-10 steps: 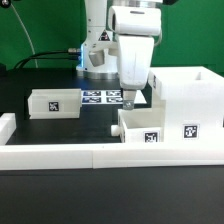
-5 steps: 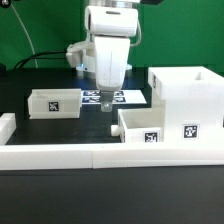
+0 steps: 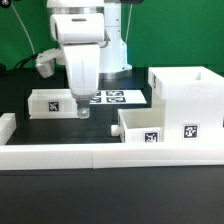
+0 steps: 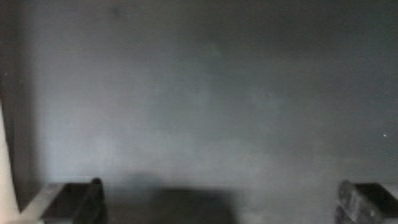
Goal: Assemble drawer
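My gripper [image 3: 83,111] hangs open and empty just above the table, right beside the small white tagged drawer part [image 3: 50,102] on the exterior view's left. A large white open drawer box [image 3: 186,98] stands at the exterior view's right. A lower white open part [image 3: 140,124] sits against its front left. In the wrist view my gripper [image 4: 222,203] shows two dark fingertips [image 4: 75,200] far apart over bare dark table. A white edge [image 4: 6,170] shows at that frame's border.
The marker board [image 3: 112,97] lies on the table behind my gripper. A long white rail [image 3: 100,154] runs along the front, with a raised white end [image 3: 6,124] at the exterior view's left. Cables lie behind.
The arm has swept toward the exterior view's left, from beside the large box, over the marker board, to beside the small tagged part. The jaws stay open and empty.
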Robot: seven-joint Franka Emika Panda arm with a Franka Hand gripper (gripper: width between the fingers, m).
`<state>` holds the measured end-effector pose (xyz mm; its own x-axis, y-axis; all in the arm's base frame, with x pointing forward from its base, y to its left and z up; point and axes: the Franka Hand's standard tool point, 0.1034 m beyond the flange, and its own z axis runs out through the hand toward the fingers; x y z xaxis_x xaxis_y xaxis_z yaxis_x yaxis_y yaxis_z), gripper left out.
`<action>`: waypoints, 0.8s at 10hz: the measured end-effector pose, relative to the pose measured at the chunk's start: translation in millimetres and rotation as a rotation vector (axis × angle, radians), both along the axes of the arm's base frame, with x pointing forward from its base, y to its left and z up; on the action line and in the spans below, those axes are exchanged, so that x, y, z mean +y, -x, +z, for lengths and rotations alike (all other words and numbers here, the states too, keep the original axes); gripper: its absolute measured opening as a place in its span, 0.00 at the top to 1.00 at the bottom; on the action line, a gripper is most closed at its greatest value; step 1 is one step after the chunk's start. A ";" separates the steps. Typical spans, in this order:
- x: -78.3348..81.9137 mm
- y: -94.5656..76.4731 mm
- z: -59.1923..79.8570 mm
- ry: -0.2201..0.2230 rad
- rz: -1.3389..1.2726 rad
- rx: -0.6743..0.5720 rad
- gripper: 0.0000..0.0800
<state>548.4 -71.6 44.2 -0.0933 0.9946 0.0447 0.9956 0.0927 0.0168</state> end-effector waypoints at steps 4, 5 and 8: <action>32.1 -0.4 -23.1 -0.055 0.060 0.004 0.19; 41.3 -0.8 -25.8 -0.054 0.042 0.005 0.19; 54.0 -1.8 -27.0 -0.058 -0.019 0.008 0.19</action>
<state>550.2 -17.6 17.2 -0.0735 0.9919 0.1032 0.9973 0.0724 0.0141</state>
